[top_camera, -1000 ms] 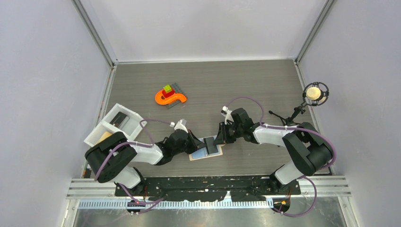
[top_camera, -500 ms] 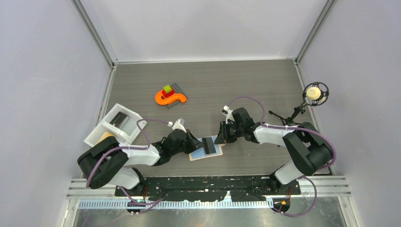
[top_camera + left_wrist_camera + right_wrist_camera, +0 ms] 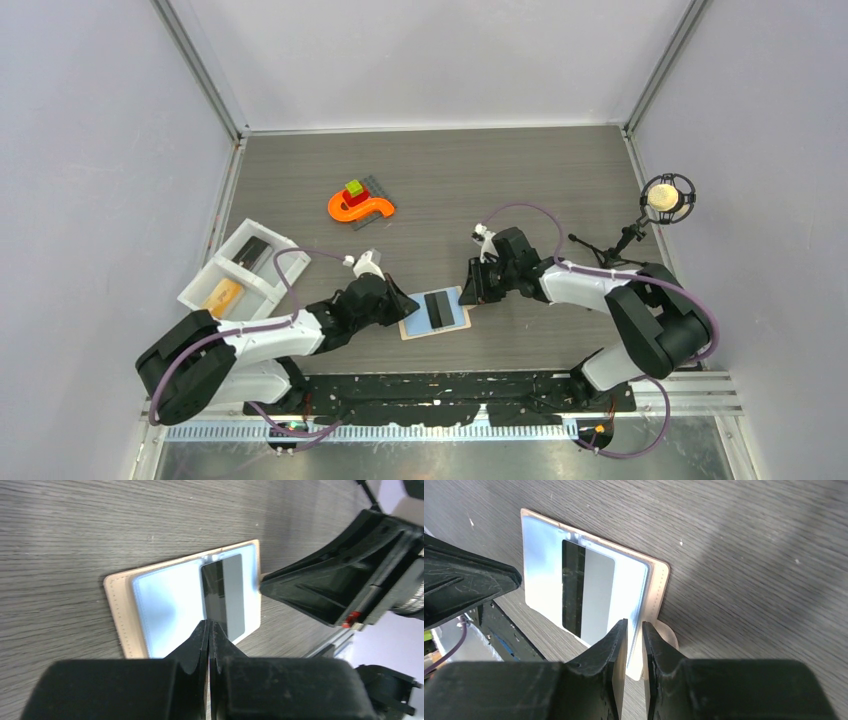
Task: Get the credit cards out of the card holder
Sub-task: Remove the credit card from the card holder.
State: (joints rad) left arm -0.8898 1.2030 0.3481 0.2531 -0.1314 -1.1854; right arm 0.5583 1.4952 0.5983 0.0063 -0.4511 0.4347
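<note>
The card holder (image 3: 414,322) lies open and flat on the table, pale blue faces (image 3: 165,605) up. One dark credit card (image 3: 438,307) with a grey half (image 3: 596,595) lies across its middle. My left gripper (image 3: 403,304) is shut and empty, its tips (image 3: 209,624) hovering by the holder's left side. The right gripper (image 3: 466,290) is nearly closed, its jaws (image 3: 634,622) on the holder's right edge beside the rounded snap tab (image 3: 666,637). A dark card (image 3: 252,250) and an orange-yellow card (image 3: 222,296) lie in the white tray (image 3: 268,285).
An orange S-shaped toy (image 3: 360,207) with a red and green block sits at the back middle. A microphone on a small stand (image 3: 668,197) stands at the right edge. Metal frame posts and grey walls close in the table.
My left arm has drawn back a little to the left, uncovering the tray's front compartment. The dark card, tilted before, now lies flat. The right gripper has barely moved.
</note>
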